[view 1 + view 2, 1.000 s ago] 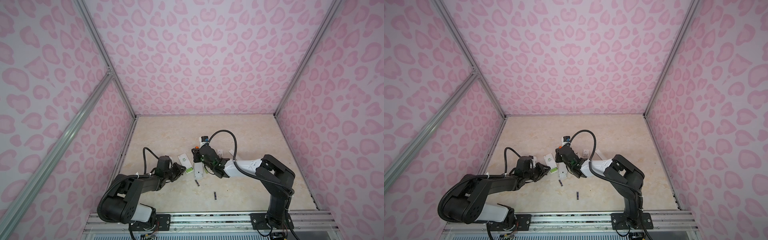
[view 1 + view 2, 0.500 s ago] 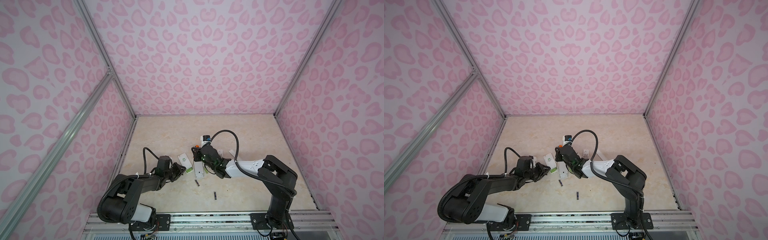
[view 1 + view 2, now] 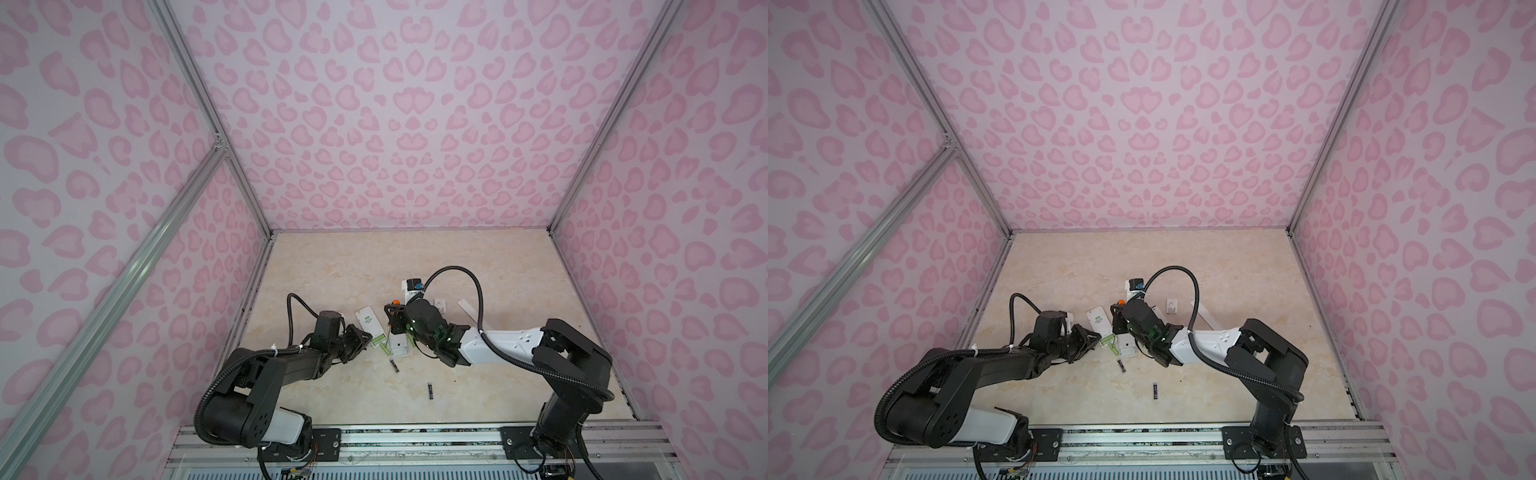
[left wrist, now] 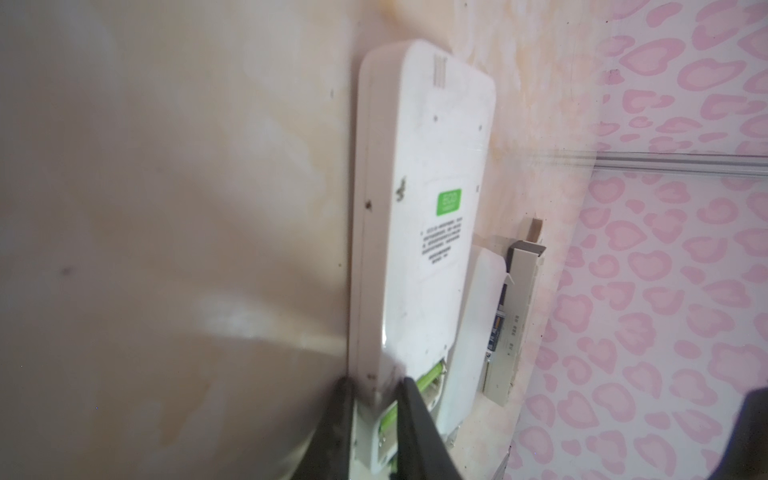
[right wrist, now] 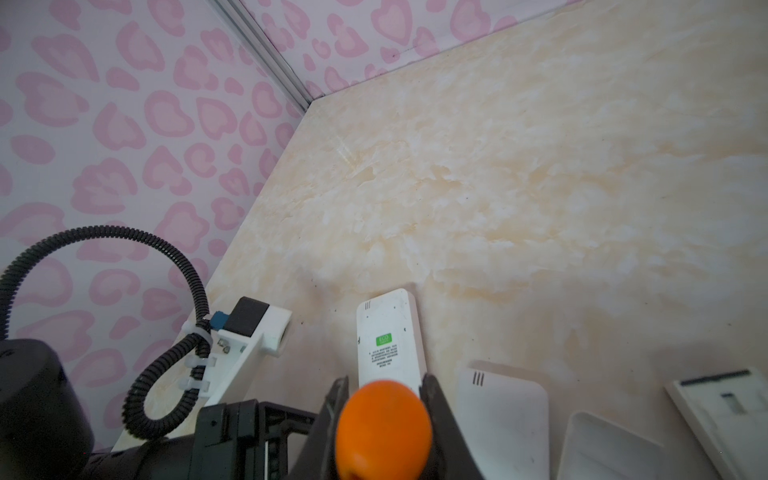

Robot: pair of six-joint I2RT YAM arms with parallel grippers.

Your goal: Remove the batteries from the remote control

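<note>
Narrowed, the left gripper (image 4: 374, 384) pinches the open end of the remote (image 4: 428, 166), with lime green batteries (image 4: 430, 378) in its compartment just beside the fingers (image 4: 415, 424), while the right gripper (image 5: 384, 379), just beside the remote, clamps the orange-ended screwdriver (image 5: 382, 428), and two black batteries (image 3: 393, 365) lie loose near the remote.

The right gripper (image 5: 383, 388) clamps an orange handle (image 5: 382, 428) between its jaws. Just past it a white remote (image 5: 388, 332) lies back up on the marbled table (image 5: 519, 187), green sticker showing; a second remote (image 5: 500, 415) lies beside it, and a black cable (image 5: 104, 231) loops before the pink wall (image 5: 124, 104)
</note>
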